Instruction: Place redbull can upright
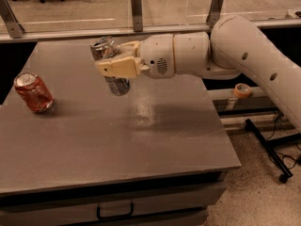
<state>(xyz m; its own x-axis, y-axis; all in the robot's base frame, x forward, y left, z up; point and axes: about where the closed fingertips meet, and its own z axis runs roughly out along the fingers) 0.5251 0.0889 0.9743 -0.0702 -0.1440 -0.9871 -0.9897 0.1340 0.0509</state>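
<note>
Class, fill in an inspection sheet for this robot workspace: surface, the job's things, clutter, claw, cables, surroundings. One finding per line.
Surface: grey table, flat, with a drawer handle below its front edge.
Job's things: redbull can, held in the air over the table's rear part, top up, slightly tilted.
Clutter: dented red can on the table's left side, well apart from the redbull can.
Claw: claw shut around the redbull can's middle, above the table.
Cables: thin black cable on the floor at right.
Surroundings: tape roll on a ledge right of the table; glass partition behind.
</note>
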